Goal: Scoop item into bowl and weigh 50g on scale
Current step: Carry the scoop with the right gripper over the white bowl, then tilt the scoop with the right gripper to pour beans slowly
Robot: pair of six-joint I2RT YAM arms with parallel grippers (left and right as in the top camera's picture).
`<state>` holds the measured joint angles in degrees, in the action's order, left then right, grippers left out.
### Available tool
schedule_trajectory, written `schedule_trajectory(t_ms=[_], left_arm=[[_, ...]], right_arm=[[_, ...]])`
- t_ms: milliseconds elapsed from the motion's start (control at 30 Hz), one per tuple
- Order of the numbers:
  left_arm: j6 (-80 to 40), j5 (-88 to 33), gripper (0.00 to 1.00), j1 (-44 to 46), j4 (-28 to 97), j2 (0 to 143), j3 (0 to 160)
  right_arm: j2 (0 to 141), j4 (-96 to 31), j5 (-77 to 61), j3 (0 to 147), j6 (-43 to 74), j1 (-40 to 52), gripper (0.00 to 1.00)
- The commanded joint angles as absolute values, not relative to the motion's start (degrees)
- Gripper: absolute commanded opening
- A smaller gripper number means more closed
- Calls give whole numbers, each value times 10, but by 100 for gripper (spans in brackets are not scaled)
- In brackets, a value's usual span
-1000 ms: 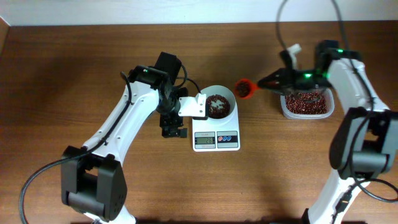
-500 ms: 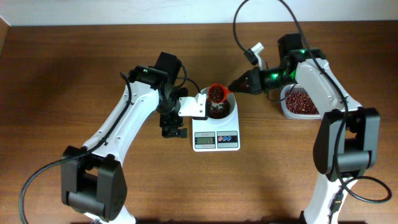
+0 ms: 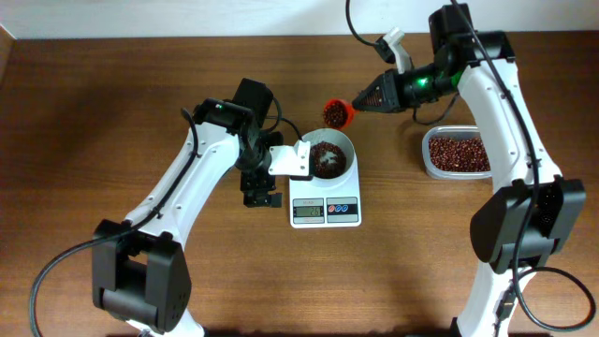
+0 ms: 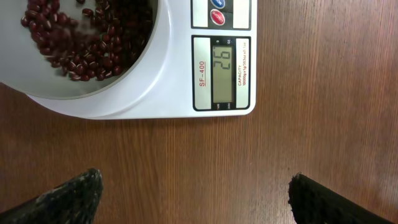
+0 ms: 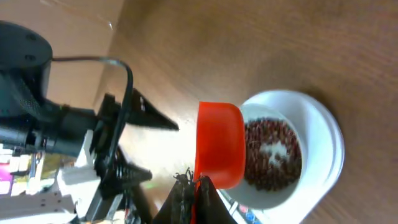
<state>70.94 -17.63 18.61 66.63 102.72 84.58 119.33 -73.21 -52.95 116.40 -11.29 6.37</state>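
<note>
beans: tiny, loose, likely to roll; move by scoop
right pincer: clamped on scoop handle
left pincer: spread, empty

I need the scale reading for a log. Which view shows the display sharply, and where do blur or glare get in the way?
Left wrist: display sharp, digits lying sideways, reading 26. Overhead: scale in focus, but digits too small. Right wrist: glare on the table beside the scoop, left side soft.
</note>
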Motion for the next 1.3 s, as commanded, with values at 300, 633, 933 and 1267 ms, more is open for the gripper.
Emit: schedule_trajectory(t_ms=[300,633,933,1267], left_arm=[[716,-187,99,184,668,1032,842],[716,-187,99,184,668,1032,842],[716,-187,98,184,668,1032,842],[716,-187,99,184,668,1032,842]], right_arm=[[1188,-774,-463,1174,-174,80,4],[1188,-774,-402,1174,-174,115,4],[1188,-763,-402,1174,-174,115,4],[1188,-764,-404,1174,-172,118,4]])
